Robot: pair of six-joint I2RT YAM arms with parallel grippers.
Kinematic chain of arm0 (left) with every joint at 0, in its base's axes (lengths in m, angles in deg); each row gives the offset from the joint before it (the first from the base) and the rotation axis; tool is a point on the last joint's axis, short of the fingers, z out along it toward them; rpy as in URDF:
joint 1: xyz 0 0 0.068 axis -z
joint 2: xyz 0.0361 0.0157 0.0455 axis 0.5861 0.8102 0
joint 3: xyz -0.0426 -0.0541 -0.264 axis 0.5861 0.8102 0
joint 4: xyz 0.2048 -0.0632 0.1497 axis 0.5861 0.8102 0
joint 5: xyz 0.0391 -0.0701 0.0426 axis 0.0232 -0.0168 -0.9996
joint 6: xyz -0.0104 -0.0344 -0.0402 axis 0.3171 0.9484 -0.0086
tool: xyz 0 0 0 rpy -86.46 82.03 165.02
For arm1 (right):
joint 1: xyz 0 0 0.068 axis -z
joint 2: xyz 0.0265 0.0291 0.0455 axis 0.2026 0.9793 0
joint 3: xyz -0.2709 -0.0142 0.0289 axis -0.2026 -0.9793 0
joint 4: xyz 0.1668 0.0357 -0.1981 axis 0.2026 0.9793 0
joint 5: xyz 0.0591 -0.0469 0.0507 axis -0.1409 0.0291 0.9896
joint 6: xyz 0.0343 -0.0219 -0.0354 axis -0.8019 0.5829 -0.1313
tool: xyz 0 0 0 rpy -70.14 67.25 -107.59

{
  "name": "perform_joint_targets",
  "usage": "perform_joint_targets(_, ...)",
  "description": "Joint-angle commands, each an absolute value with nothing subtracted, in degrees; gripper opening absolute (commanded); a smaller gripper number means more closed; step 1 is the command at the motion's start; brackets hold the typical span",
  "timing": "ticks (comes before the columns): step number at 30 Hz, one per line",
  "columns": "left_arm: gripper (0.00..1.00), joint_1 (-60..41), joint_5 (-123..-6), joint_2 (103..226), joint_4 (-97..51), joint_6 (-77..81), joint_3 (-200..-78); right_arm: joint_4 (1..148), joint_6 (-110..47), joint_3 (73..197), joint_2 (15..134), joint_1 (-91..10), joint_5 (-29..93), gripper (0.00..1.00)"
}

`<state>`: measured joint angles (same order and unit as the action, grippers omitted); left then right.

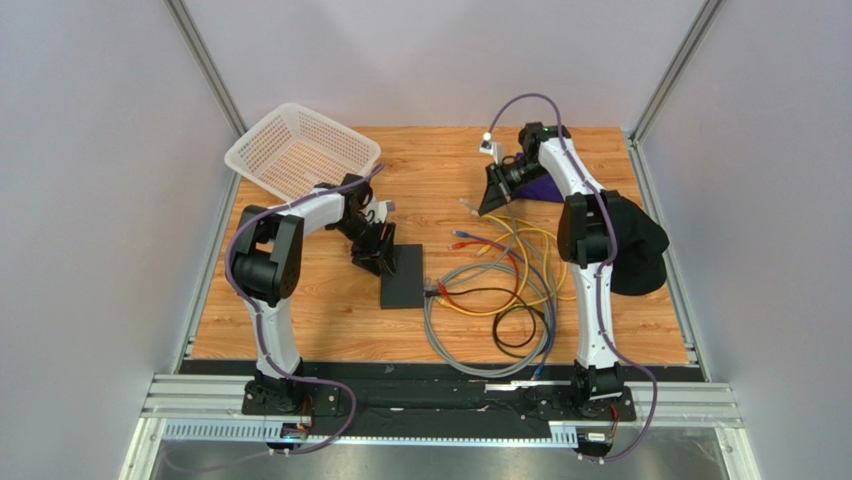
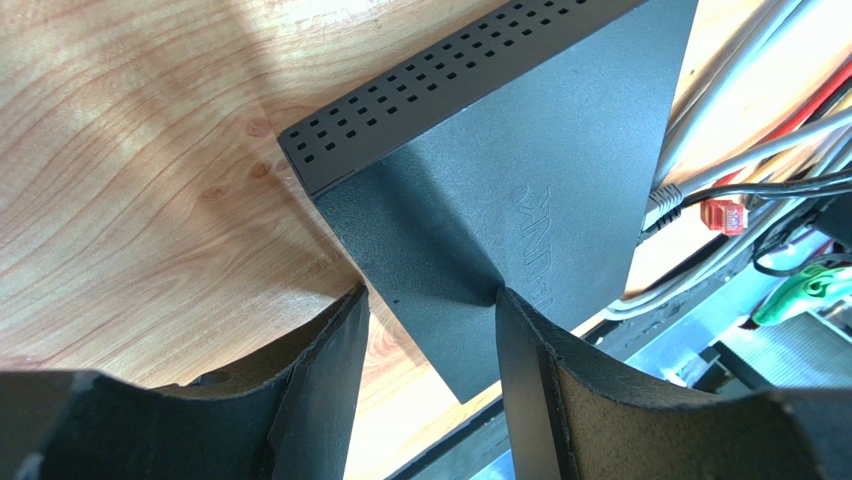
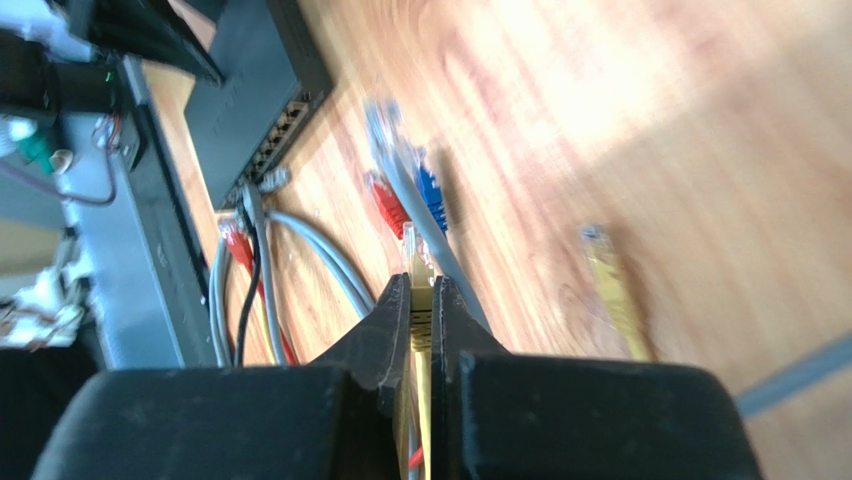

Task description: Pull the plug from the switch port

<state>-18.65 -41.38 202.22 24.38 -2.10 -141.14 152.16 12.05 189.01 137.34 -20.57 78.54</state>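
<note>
Wooden table [image 1: 330, 320] bears switch [image 1: 403, 277], cables [image 1: 500, 290], basket [image 1: 300, 150], black cap [image 1: 635, 245].

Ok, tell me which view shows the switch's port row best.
Right wrist: the switch faces it port-side, its sockets visible in a row. Left wrist shows only the top and vented side; top external, just a small black slab.

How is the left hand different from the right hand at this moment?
The left hand stands open over one end of the switch, while the right hand is shut on a yellow cable. The left hand is at the switch, while the right hand is well away from it, beyond the loose cables. Both hands are black.
</note>
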Motion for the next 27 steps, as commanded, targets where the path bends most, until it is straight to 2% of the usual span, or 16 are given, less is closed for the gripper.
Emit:
perform_joint_targets(1,0.59,-17.51,-46.67,201.35,22.94,-5.47,-140.47,151.34,5.07,194.94,129.52,-19.6,72.9,0.0)
perform_joint_targets(4,0.59,-17.51,-47.63,200.92,23.2,-6.26,-141.26,145.26,-0.21,192.74,127.05,-19.6,68.6,0.25)
perform_joint_targets(5,0.59,-17.43,-49.03,200.74,23.46,-6.44,-141.7,144.56,-1.01,192.65,126.61,-19.77,68.14,0.38)
perform_joint_targets(8,0.61,-17.69,-49.93,199.07,23.81,-7.76,-143.72,144.55,-1.81,191.43,123.46,-20.39,69.18,0.45)
perform_joint_targets(12,0.64,-17.87,-45.89,194.16,22.59,-7.41,-144.87,143.94,1.79,183.01,114.49,-24.41,71.56,0.48)
perform_joint_targets(18,0.68,-18.13,-42.1,188.79,21.27,-0.92,-139.52,135.77,4.61,158.66,101.57,-34.08,71.12,0.49)
perform_joint_targets(23,0.68,-18.57,-44.82,187.47,18.46,0.06,-137.13,132.79,2.51,152.66,104.7,-40.95,70.6,0.46)
perform_joint_targets(27,0.68,-18.74,-46.05,187.38,18.1,-1.16,-137.39,131.63,-0.57,155.72,110.51,-42.88,71.73,0.31)
